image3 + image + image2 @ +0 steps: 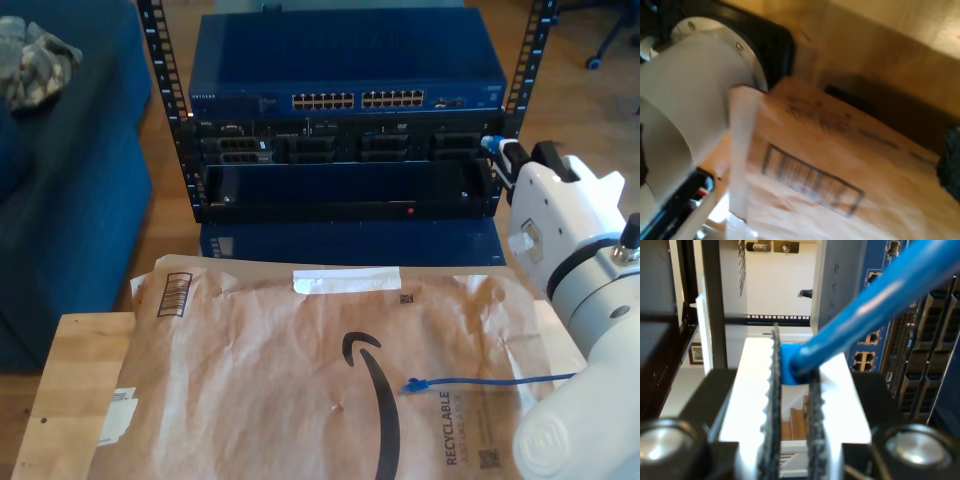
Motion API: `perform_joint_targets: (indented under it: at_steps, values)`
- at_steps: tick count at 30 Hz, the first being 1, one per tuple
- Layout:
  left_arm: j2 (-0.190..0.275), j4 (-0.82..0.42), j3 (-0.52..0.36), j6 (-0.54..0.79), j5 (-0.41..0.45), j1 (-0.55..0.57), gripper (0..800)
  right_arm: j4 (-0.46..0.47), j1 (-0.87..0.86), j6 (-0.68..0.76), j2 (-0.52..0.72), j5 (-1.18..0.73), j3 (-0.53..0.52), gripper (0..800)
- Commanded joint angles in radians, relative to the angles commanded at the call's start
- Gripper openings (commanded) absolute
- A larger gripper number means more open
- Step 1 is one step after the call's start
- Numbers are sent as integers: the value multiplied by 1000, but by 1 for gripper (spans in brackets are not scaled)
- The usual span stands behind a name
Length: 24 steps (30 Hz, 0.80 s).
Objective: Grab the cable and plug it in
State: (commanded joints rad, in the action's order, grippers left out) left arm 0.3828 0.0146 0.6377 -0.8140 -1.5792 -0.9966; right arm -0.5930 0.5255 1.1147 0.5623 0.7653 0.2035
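Brown paper mailer (300, 390), printed "RECYCLABLE" with a smile logo, covers the desk (80, 400); on it, near the desk's edge at the exterior view's right, lies the cable (470, 381) with its free plug. We judge the grab done and plugging left: our second gripper (792, 371) has its jaws clamped on the blue cable near the blue rack switch (345, 100). We cannot tell how our first gripper's jaws stand.

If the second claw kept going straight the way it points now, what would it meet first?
Probably the dark-blue network switch with its rows of ports. My second claw, shut on the thin bright-blue cable, sits near the black rack's edge on the exterior view's right, so depth and exact line are uncertain.
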Motion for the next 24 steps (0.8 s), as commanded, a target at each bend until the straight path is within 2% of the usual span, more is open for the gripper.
perform_joint_targets:
  at_steps: [5,12,16,18,20,21,24]
  values:
    - [3,-52,-60,163,35,-187,799,-2,0,2,0,0,0,4]
    - [29,-60,-78,388,55,-384,800,-6,0,0,0,0,-3,4]
    - [49,-77,-94,450,52,-442,800,-8,0,2,0,0,-3,4]
    - [72,-95,-141,468,55,-468,800,-8,0,2,0,0,-5,3]
    - [120,-124,-219,474,87,-477,800,-8,0,2,0,0,-9,3]
    - [141,-137,-258,474,132,-477,800,-8,0,2,0,0,-14,3]
    - [153,-150,-334,477,253,-502,799,-8,-2,2,2,0,-20,3]
